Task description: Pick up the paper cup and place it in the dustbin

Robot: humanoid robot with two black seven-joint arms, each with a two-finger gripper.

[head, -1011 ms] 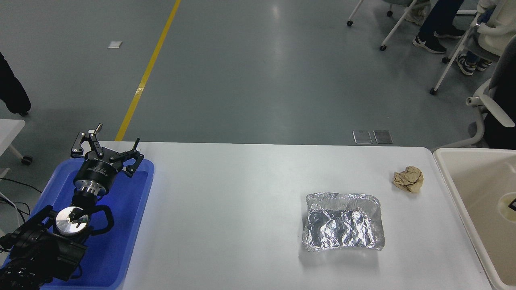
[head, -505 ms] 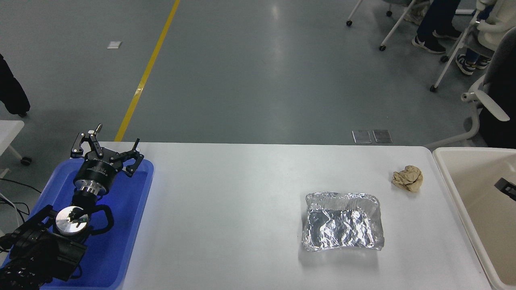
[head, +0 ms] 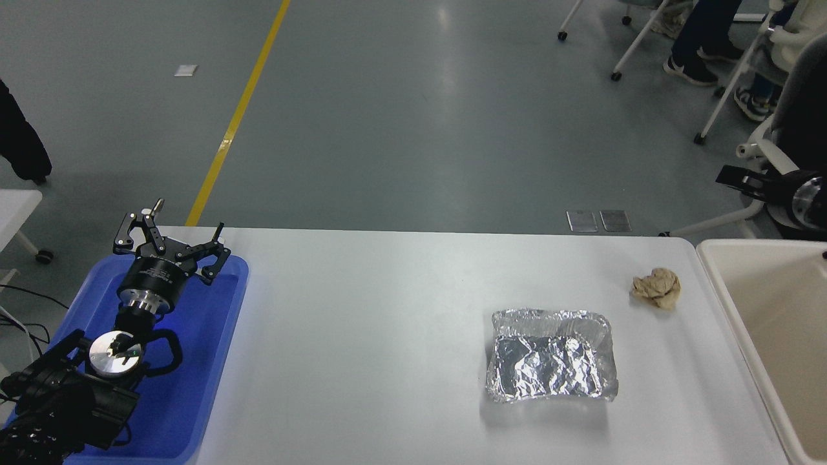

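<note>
The right hand (head: 743, 181) has risen out of the dustbin (head: 717, 284) since half a second ago and now hangs above its far rim at the picture's right edge; whether its fingers are spread cannot be told. No paper cup shows. The dustbin's long axis runs near to far. On the table (head: 387, 336), the left hand (head: 171, 242) stays parked, fingers spread, over the blue tray (head: 207, 361).
</note>
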